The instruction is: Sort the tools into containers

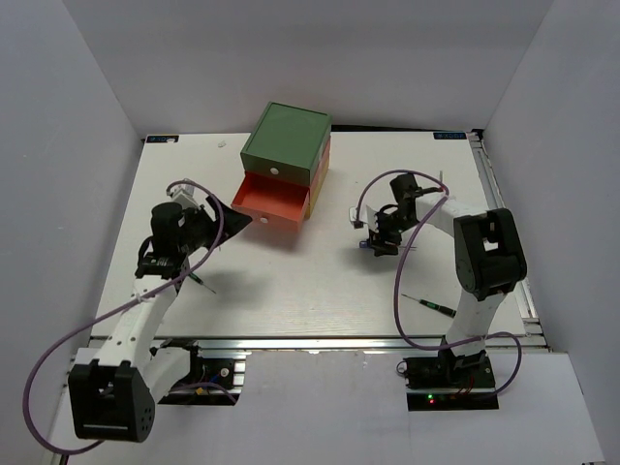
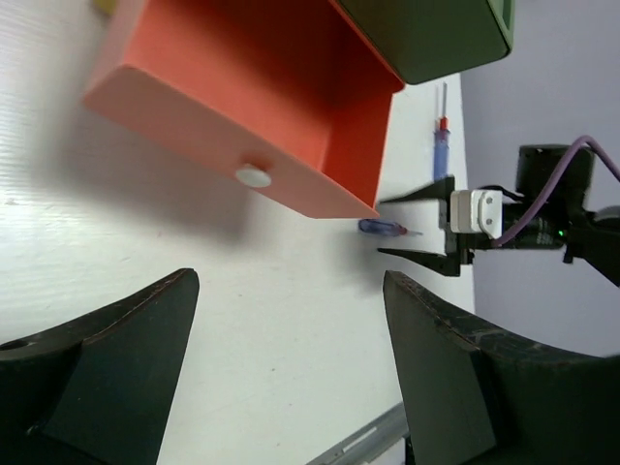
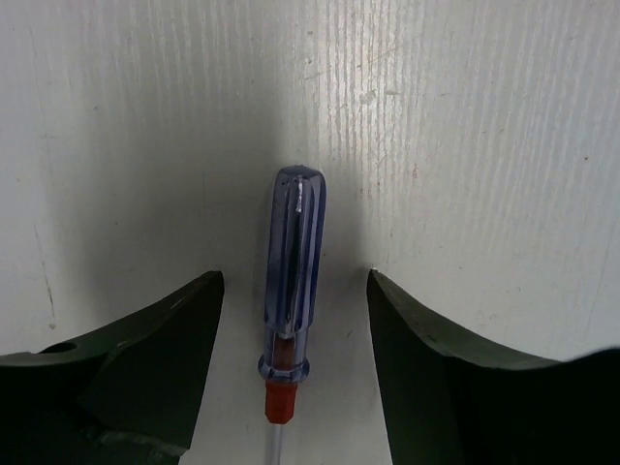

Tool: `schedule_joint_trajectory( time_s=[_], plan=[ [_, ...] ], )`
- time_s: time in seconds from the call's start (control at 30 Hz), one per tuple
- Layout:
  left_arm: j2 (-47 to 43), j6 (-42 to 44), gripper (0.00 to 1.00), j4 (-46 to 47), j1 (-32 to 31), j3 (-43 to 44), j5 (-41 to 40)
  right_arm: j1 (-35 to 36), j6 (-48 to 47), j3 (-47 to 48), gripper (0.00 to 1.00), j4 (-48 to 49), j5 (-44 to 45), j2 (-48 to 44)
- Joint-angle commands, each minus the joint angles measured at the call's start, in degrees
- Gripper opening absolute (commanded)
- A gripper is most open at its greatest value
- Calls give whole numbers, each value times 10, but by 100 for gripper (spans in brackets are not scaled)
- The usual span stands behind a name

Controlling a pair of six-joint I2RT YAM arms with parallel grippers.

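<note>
- We note the left gripper (image 2: pixel 291 279) at 9 o'clock of the chest (image 1: pixel 289 136). Its fingers are apart, with only bare tabletop (image 1: pixel 291 291) between them.
- A thin black screwdriver (image 1: pixel 201 283) lies on the tabletop at 6 o'clock of that gripper, beside the left arm.
- The orange drawer (image 1: pixel 269 201) stands pulled out toward 6 o'clock, showing its white knob (image 2: pixel 254 175). The green drawer (image 1: pixel 276 167) above it sits flush.
- The right gripper (image 3: pixel 295 276) is at 3 o'clock of the orange drawer. Its fingers are apart and straddle the blue-and-red screwdriver (image 3: pixel 294 242), which lies flat; we see no contact.
- A second thin black screwdriver (image 1: pixel 429 304) lies at 5 o'clock of the right gripper.
</note>
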Motion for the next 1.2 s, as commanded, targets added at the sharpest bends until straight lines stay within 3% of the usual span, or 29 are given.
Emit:
schedule_joint_trajectory(
  time_s=[0.0,0.33,0.37,0.47,0.63,0.8,1.0,1.17],
  plan=[
    [-48,29,88,-85,4,-1,-74,10,28,1,66,37,39,5],
    [-155,32,88,-169,4,-1,-176,17,44,0,24,-4,32,-15],
    [-165,30,88,-180,4,-1,-183,20,45,0,15,-7,28,-20],
    [-175,28,88,-196,4,2,-199,31,46,6,7,-30,13,-42],
    [-188,27,88,-210,4,5,-213,61,39,67,4,-100,-42,-99],
    [-192,26,88,-215,4,3,-226,147,92,169,1,-127,-96,-136],
    [-200,28,88,-222,5,8,-235,249,331,294,0,38,-73,-92],
    [-221,24,88,-241,4,11,-243,290,480,370,0,161,23,-11]
  ],
)
